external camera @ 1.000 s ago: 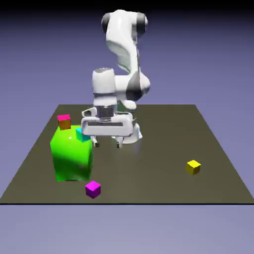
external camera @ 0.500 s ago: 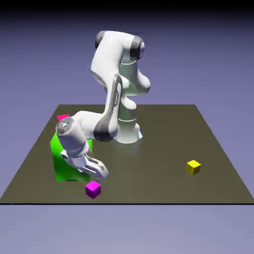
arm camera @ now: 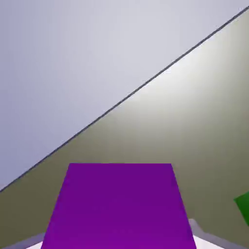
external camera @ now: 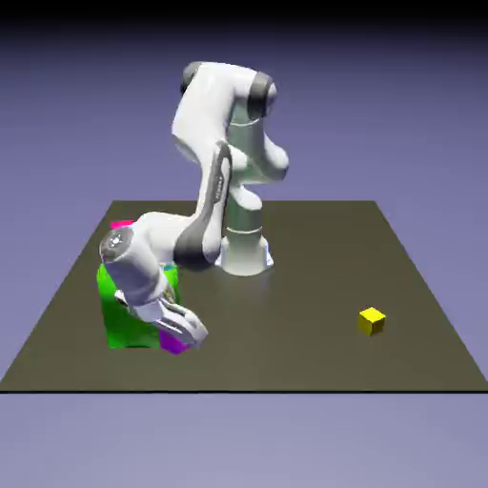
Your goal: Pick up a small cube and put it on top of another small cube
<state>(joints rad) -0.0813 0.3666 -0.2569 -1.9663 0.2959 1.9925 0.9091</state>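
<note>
In the exterior view my gripper [external camera: 181, 335] is down low near the table's front left, tilted, with the small magenta cube [external camera: 172, 343] between its fingers and mostly covered by them. In the hand view the magenta cube [arm camera: 119, 204] fills the bottom middle, and a grey fingertip [arm camera: 200, 234] sliver presses against each of its lower sides. The gripper [arm camera: 119, 243] is shut on it. A small yellow cube [external camera: 372, 321] lies alone toward the exterior view's right.
A big green block [external camera: 129, 310] stands right behind the gripper, and its corner [arm camera: 243, 206] shows in the hand view. A pink cube [external camera: 121, 225] peeks out behind the arm's elbow. The table's front edge [external camera: 244, 390] is close.
The arm swung down from over the table's middle to the front left. The gripper has come onto the magenta cube, which now sits slightly higher in the picture than half a second ago.
</note>
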